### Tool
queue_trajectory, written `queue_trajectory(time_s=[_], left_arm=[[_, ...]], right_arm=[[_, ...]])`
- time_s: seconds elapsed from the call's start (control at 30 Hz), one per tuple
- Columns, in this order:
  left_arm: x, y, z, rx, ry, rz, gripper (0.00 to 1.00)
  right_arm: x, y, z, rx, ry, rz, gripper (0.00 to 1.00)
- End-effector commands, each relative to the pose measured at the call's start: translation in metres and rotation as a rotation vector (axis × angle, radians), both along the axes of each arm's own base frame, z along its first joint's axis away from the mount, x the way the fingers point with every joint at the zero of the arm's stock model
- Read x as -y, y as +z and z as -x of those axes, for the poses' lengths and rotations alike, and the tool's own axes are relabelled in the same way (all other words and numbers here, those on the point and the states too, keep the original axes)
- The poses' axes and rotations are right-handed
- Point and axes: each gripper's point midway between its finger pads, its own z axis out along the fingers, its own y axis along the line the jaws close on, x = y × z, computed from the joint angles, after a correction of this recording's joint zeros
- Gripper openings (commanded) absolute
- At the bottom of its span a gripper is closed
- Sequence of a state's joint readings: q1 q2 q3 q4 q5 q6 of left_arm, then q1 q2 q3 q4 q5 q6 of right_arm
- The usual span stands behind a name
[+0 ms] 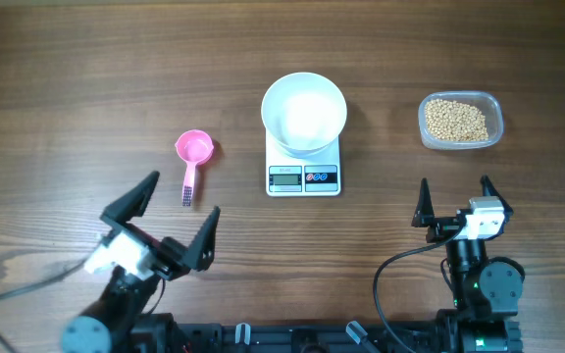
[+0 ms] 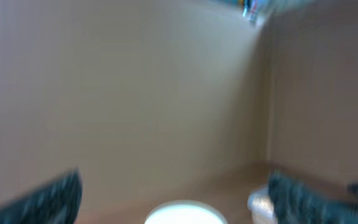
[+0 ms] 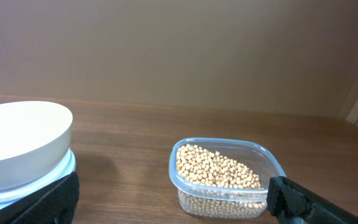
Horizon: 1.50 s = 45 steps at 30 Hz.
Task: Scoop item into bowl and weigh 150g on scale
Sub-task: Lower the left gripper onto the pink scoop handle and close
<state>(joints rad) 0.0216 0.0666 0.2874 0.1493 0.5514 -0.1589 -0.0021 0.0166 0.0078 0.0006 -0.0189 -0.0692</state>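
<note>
Both left fingers (image 1: 130,199) and right fingers (image 1: 423,206) gape near the desk's (image 1: 67,78) front edge; scoop (image 1: 193,155), bowl (image 1: 304,113) on scale (image 1: 303,177), and beans (image 1: 456,120) lie ahead.

This looks like a robotics lab bench. A left arm (image 1: 116,299), a right arm (image 1: 484,284) and their cables (image 1: 377,286) sit along the six o'clock edge of a wood-grain table (image 1: 67,78), with bare beige walls (image 3: 166,50) behind. A scale (image 1: 303,177), bowl (image 1: 304,113), tub (image 1: 425,126) of beans (image 1: 456,120) and pink scoop (image 1: 193,152) are spaced out toward twelve o'clock.
</note>
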Motion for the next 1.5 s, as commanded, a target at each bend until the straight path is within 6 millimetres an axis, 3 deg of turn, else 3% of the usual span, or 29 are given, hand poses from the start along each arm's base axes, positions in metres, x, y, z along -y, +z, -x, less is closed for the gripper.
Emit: queue_trajectory(time_s=[0.0, 0.17, 0.3, 0.4, 0.5, 0.53, 0.67, 0.77, 0.87, 0.97, 1.07, 1.23, 1.33, 1.47], left_arm=[[0.002, 0.045, -0.002, -0.212, -0.010, -0.008, 1.00], [0.002, 0.021, -0.024, -0.759, -0.019, 0.003, 1.00], [0.019, 0.004, -0.037, -0.919, -0.152, 0.023, 1.00], [0.014, -0.014, -0.053, -1.044, -0.108, 0.100, 1.00], [-0.007, -0.051, -0.071, -1.246, 0.063, 0.138, 1.00], [-0.026, -0.077, -0.078, -1.357, 0.200, 0.125, 1.00], [-0.065, -0.134, -0.095, -1.540, 0.478, 0.070, 1.00], [-0.070, -0.178, -0.110, -1.682, 0.518, 0.055, 1.00], [-0.070, -0.209, -0.113, -1.785, 0.524, 0.032, 1.00], [-0.056, -0.239, -0.116, -1.882, 0.417, 0.001, 1.00], [-0.044, -0.251, -0.124, -1.888, 0.271, -0.005, 1.00], [-0.068, -0.257, -0.134, -1.877, 0.274, 0.077, 0.96], [-0.070, -0.256, -0.131, -1.867, 0.190, 0.120, 0.90], [-0.075, -0.270, -0.123, -1.873, 0.165, 0.172, 0.87]], right_arm=[[-0.003, -0.001, 0.000, 0.001, 0.013, 0.007, 1.00], [-0.003, -0.001, 0.000, 0.001, 0.013, 0.007, 1.00], [-0.003, -0.001, 0.000, 0.001, 0.013, 0.007, 1.00], [-0.003, -0.001, 0.000, 0.001, 0.013, 0.007, 1.00], [-0.003, -0.001, 0.000, 0.001, 0.013, 0.007, 1.00], [-0.003, -0.001, 0.000, 0.001, 0.013, 0.007, 1.00], [-0.003, -0.001, 0.000, 0.001, 0.013, 0.007, 1.00], [-0.003, -0.001, 0.000, 0.000, 0.013, 0.008, 1.00], [-0.003, -0.001, 0.000, 0.001, 0.013, 0.007, 1.00], [-0.003, -0.001, 0.000, 0.000, 0.013, 0.007, 1.00], [-0.003, -0.001, 0.000, 0.001, 0.013, 0.007, 1.00], [-0.003, -0.001, 0.000, 0.001, 0.013, 0.007, 1.00], [-0.003, -0.001, 0.000, 0.001, 0.013, 0.007, 1.00], [-0.003, -0.001, 0.000, 0.000, 0.013, 0.007, 1.00]])
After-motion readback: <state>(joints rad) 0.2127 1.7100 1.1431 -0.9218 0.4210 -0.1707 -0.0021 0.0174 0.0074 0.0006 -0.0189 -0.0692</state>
